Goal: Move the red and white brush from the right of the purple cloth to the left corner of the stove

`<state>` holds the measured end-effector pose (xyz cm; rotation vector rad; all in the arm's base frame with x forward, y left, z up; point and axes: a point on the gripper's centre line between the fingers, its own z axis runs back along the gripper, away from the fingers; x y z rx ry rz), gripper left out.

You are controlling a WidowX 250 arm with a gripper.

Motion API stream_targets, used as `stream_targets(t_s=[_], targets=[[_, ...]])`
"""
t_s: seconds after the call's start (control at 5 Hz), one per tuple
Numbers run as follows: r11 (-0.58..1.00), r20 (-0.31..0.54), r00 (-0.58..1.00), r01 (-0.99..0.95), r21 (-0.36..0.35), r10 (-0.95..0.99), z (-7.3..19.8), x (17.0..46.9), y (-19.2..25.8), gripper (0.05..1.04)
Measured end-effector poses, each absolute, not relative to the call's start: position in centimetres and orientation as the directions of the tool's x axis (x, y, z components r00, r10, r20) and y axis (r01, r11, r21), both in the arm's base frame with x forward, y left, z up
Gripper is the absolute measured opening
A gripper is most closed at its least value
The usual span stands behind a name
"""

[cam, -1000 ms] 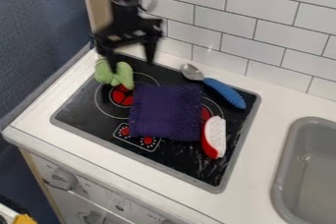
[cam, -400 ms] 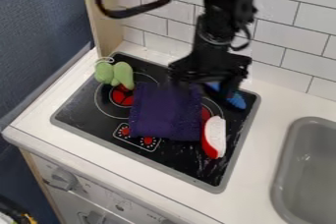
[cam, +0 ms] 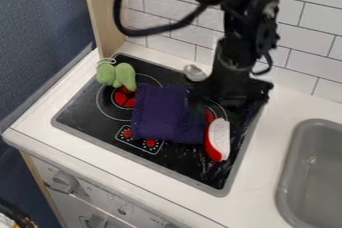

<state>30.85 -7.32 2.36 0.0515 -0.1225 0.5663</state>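
The black gripper (cam: 224, 107) hangs low over the right back part of the stove, open, one finger at the right edge of the purple cloth and the other farther right. Folded on the middle of the stove lies the purple cloth (cam: 165, 114). Just behind the gripper is the metal bowl of a spoon (cam: 194, 73); its blue handle is hidden by the gripper. A red and white brush-like object (cam: 218, 139) rests in front of the gripper, beside the cloth's right side. The green toy (cam: 116, 75) sits at the stove's back left corner.
The black stove top (cam: 200, 169) has a raised grey rim. A grey sink (cam: 288, 172) is set into the white counter at the right. The tiled wall (cam: 160, 19) and a wooden panel (cam: 105, 14) stand behind.
The gripper has swung from above the green toy to the right and come down over the stove's right back part. The cloth, brush-like object and green toy have stayed in place.
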Motion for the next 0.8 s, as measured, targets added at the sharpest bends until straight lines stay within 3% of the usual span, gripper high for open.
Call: stream_targets(t_s=[0.4, 0.6, 0.8], targets=[[0.849, 0.135, 0.844, -0.528, 0.037, 0.519, 0.9, 29.9, -6.9, 1.0], [0.862, 0.123, 0.86, -0.504, 0.056, 0.495, 0.1, 29.5, -7.4, 0.941], [0.867, 0.129, 0.864, -0.496, 0.053, 0.487, 0.0, 29.5, -7.5, 0.65]])
